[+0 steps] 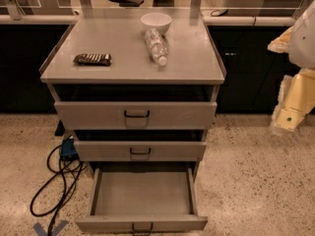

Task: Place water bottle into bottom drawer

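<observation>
Centre of my view is the cabinet [123, 38]. On its top, right of middle, the water bottle [156, 46] lies on its side, just in front of a white bowl [156, 21]. A dark wrapped bar [92, 59] lies on the top's left part. At the cabinet's foot the bottom drawer [142, 193] stands pulled out. My gripper [287, 116] hangs well off the cabinet's right side, apart from everything; it is wide open.
</observation>
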Robot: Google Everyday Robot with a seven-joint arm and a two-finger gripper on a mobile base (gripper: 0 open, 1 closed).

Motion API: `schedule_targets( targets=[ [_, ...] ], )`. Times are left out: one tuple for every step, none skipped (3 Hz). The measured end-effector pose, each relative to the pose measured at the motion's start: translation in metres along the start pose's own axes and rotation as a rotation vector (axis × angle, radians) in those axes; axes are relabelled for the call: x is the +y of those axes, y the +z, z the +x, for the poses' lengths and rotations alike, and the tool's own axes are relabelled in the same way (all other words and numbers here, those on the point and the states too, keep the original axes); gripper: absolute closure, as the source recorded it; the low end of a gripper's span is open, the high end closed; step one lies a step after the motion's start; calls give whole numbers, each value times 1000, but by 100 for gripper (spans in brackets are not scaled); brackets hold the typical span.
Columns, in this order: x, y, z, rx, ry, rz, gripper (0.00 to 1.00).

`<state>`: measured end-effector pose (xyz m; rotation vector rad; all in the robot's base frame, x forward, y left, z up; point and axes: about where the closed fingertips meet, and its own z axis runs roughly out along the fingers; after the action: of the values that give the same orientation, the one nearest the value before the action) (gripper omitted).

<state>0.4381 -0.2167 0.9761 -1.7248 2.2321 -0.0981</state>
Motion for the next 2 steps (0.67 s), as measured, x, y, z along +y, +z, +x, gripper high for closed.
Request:
schedule_targets(
  targets=[
    [0, 0, 0, 0, 0, 0, 0],
    [-4, 9, -6, 9, -15, -3, 0]
  ],
)
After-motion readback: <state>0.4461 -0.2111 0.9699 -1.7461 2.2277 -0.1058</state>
